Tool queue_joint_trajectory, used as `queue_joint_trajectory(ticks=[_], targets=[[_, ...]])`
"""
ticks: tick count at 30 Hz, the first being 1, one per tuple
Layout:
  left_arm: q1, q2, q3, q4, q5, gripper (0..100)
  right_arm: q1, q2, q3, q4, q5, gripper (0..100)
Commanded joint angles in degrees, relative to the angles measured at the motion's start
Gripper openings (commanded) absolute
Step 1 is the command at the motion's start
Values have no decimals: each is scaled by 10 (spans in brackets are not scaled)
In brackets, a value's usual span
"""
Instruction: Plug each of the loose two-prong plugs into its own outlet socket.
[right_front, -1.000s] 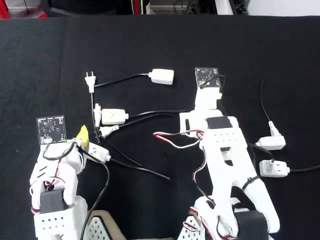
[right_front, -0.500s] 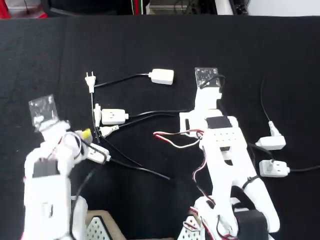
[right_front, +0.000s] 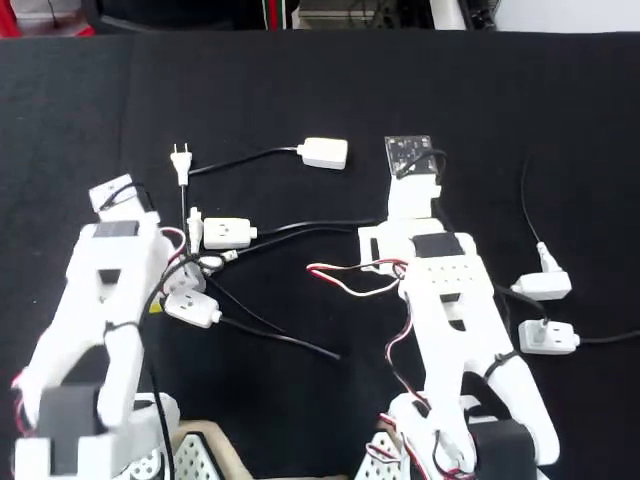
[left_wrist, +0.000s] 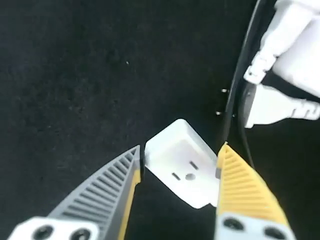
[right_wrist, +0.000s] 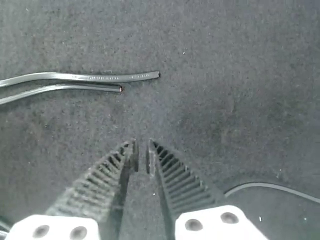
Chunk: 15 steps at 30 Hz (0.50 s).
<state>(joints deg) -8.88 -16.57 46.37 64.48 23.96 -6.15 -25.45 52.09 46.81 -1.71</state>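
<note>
My left gripper (left_wrist: 180, 150) is open, its grey and yellow fingers (left_wrist: 235, 185) standing on either side of a white outlet socket (left_wrist: 185, 172), with nothing gripped. From above, that socket (right_front: 195, 308) lies just beside the left arm (right_front: 105, 290). A loose two-prong plug (right_front: 181, 160) lies farther back, and two more plugs (right_front: 213, 262) lie by a second socket (right_front: 228, 233). My right gripper (right_wrist: 141, 152) is shut and empty over bare cloth near two cut cable ends (right_wrist: 150, 76).
Black cables (right_front: 270, 335) cross the table's middle. A white adapter (right_front: 324, 152) lies at the back. Two more sockets (right_front: 547, 336) with plugs at them lie to the right of the right arm (right_front: 440, 290). The cloth (right_front: 560, 120) at the back right is bare.
The left arm has unfolded and swung forward, bringing its gripper down over the socket near it. The right arm has hardly moved.
</note>
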Motion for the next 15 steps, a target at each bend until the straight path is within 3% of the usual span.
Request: queue_joint_trajectory(ticks=[1,7,12,15], targets=[[7,60,-68,10,19,247,9,-1,-2,-6,4,36],[10,116,-72,-13,14,242,9,-1,-2,-6,4,36],[9,145,-73,-13,-53,236,9,-1,-2,-6,4,36],[10,150,-76,-13,-66,158,10,-1,-2,-6,4,36]])
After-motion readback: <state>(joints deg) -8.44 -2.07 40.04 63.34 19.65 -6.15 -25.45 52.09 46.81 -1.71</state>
